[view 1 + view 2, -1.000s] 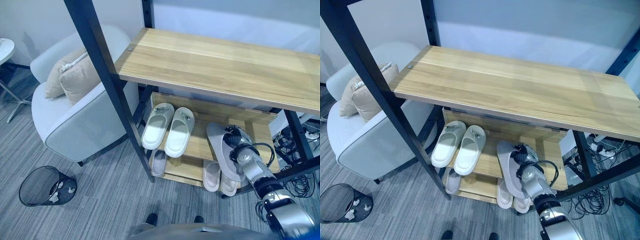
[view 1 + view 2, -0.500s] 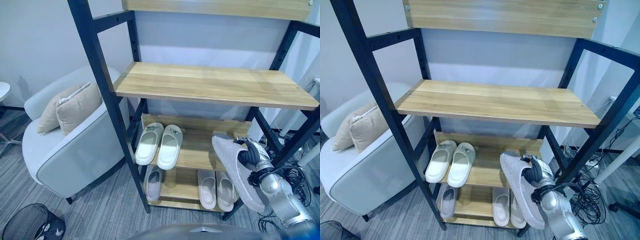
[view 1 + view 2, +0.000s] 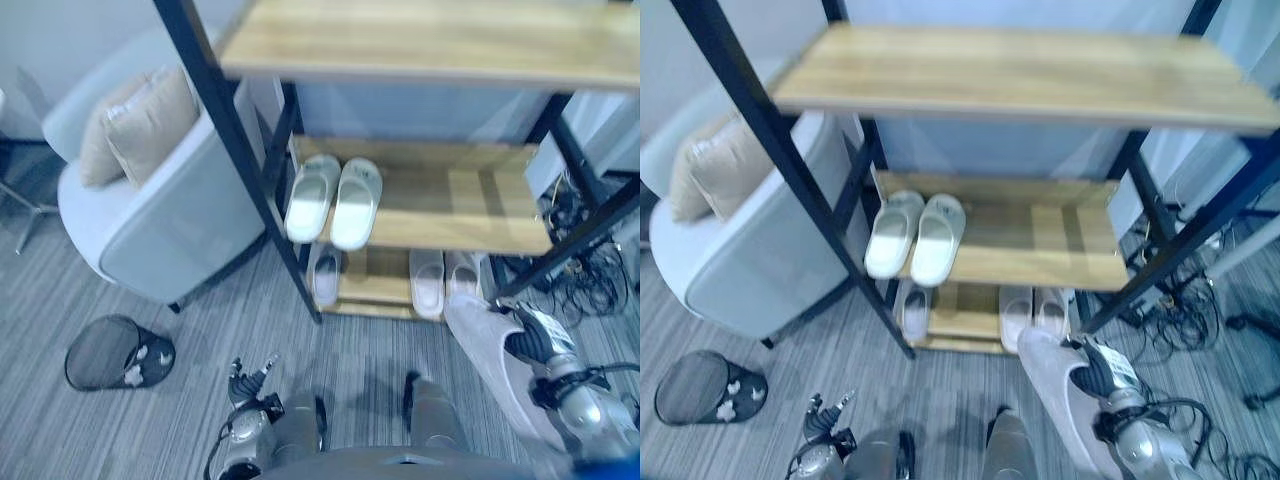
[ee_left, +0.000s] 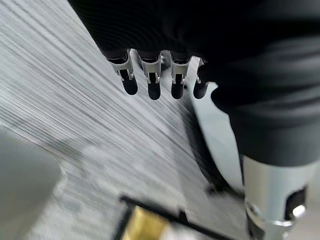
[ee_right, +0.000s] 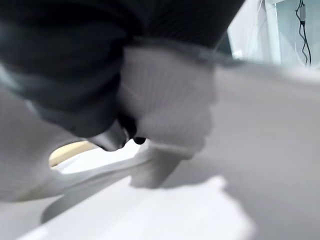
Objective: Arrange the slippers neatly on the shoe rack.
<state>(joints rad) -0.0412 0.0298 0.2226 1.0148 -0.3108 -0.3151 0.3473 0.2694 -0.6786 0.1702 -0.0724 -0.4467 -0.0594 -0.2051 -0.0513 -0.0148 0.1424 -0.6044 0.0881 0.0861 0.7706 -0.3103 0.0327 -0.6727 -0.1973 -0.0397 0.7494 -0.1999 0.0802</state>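
Left eye view: the right robot hand [image 3: 532,343] grips a long pale grey foam slipper [image 3: 490,360] above the striped grey carpet [image 3: 200,340], below the black-framed wooden shoe rack [image 3: 450,215]. White slippers [image 3: 335,200] sit at its middle shelf's left end.

Left wrist view: the left robot hand [image 4: 165,75] hangs with fingers straight, empty.

Right wrist view: fingers curl round the grey slipper's strap.

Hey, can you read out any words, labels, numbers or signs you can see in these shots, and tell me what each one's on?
No text can be read in these views.
White slippers on the middle shelf: small marks on the straps, too blurred to read.
Grey slipper held in the right hand: no print visible.
Shoe rack, armchair and waste bin: no labels visible.
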